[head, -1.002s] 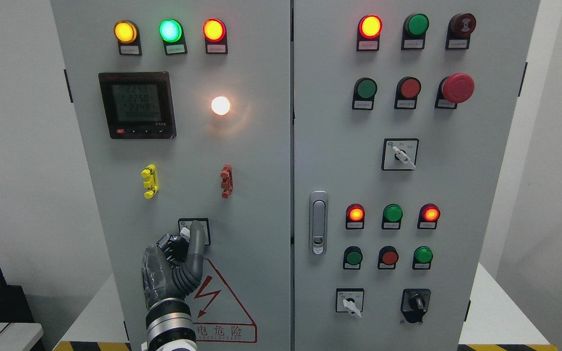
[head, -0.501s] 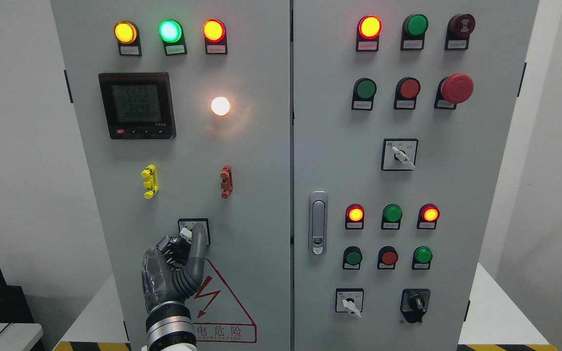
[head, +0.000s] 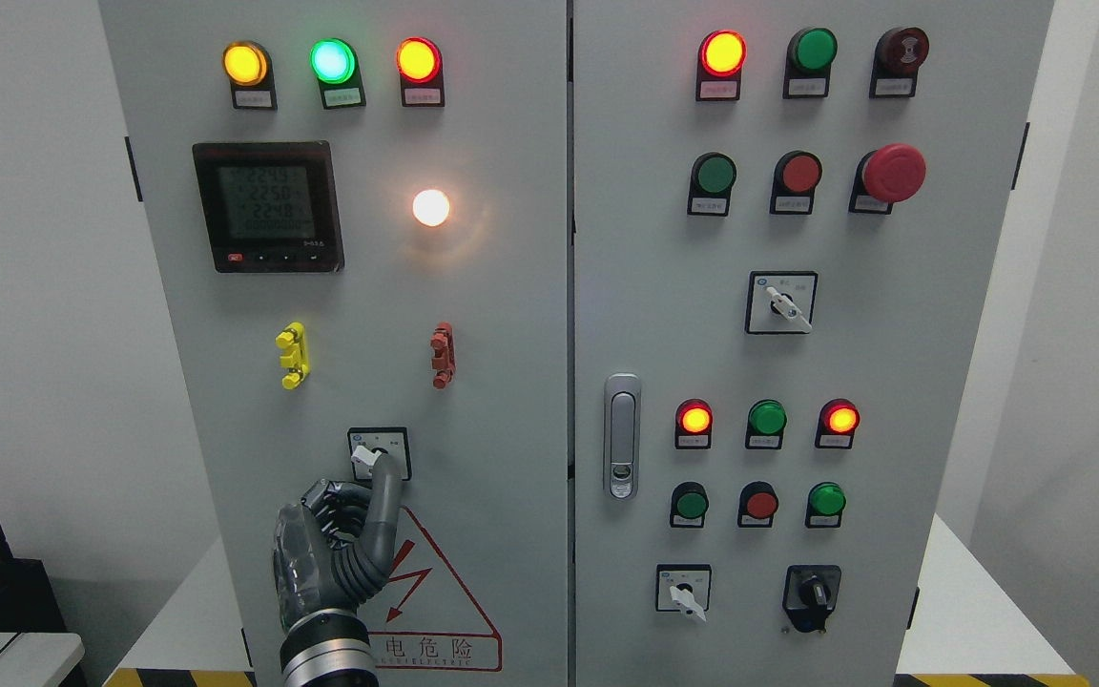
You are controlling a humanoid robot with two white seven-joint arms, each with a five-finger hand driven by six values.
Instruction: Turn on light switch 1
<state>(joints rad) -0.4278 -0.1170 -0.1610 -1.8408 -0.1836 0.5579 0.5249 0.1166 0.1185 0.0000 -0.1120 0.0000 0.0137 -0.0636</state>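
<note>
- Left cabinet door (head: pixel 359 286), lower middle: rotary light switch 1 (head: pixel 378 453), a small black-framed plate with a white lever slanting from upper left down to the right.
- White round lamp (head: pixel 431 207) above it, right of the digital meter (head: pixel 269 206): glowing, with a warm halo on the grey door. Judged from this, switching most likely already accomplished; link between this lamp and the switch assumed, not visible.
- Left hand (head: pixel 344 534), entering from the bottom edge: one long finger (head: pixel 383 510) extended upward, tip over the lower right of the switch plate beside the lever; remaining fingers curled into the palm; nothing pinched or held. Actual touch at the lever not resolvable.
- Right hand: out of view.
- Remaining, as judged: clearing the hand from the panel only.
- Compared with one second earlier: hand lower on the door; extended finger then covering the right part of the switch plate, now only its lower right; lever and plate now more exposed. Lamp already lit then, equally bright now.
- Compared with half a second earlier: same downward retreat, one stage further. Indicator lights on both doors unchanged.
</note>
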